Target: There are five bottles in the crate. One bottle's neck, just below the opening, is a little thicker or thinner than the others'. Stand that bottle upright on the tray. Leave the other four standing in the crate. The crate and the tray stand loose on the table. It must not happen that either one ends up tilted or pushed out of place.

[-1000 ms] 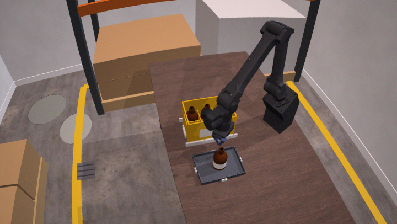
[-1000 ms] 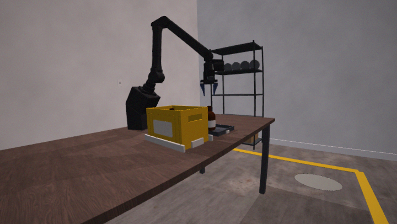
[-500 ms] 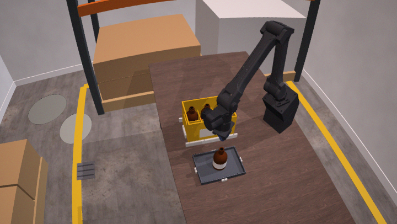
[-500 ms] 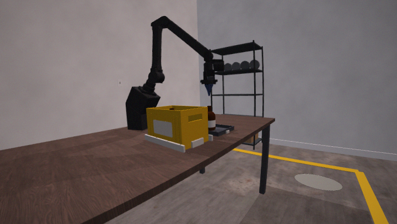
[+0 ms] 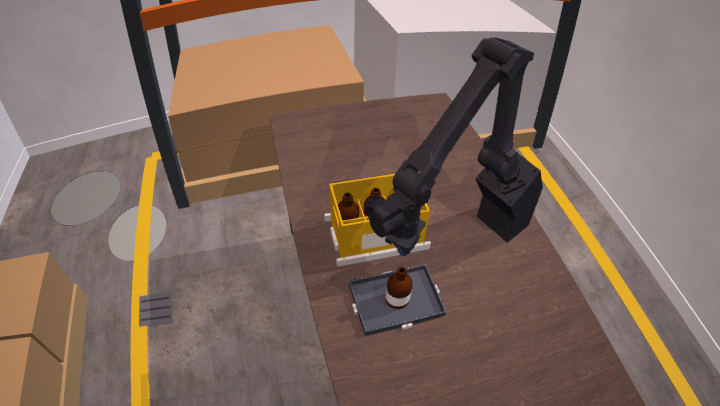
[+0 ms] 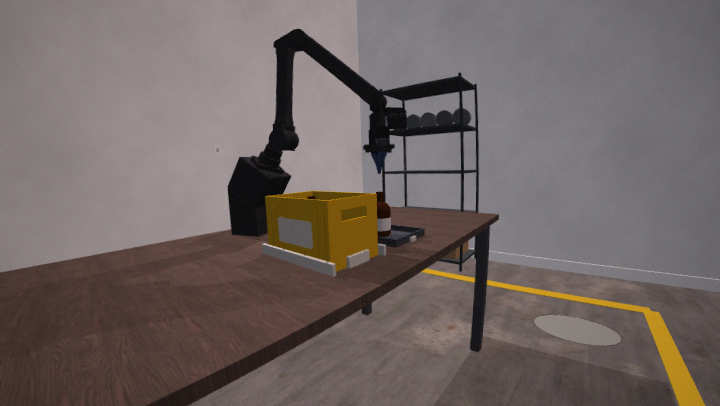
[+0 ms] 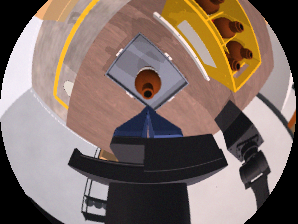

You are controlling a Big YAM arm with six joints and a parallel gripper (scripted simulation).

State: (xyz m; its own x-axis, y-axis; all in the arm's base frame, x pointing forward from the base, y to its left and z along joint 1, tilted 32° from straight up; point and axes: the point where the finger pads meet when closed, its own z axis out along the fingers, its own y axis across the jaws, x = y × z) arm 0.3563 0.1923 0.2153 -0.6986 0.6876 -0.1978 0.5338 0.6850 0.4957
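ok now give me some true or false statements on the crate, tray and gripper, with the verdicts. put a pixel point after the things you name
1. The bottle on the tray [image 5: 370, 315] [image 6: 398, 243] [image 7: 120, 75] stands upright. True.
2. The gripper [image 5: 404, 252] [image 6: 379, 172] [image 7: 148, 109] is shut around a bottle's neck. False: it is shut on nothing, above the bottle on the tray [image 5: 398, 290] [image 6: 384, 211] [image 7: 148, 81].
3. The crate [image 5: 350, 239] [image 6: 352, 237] [image 7: 227, 62] is yellow. True.
4. The tray is tipped up against the crate. False: it lies flat on the table, apart from the crate.
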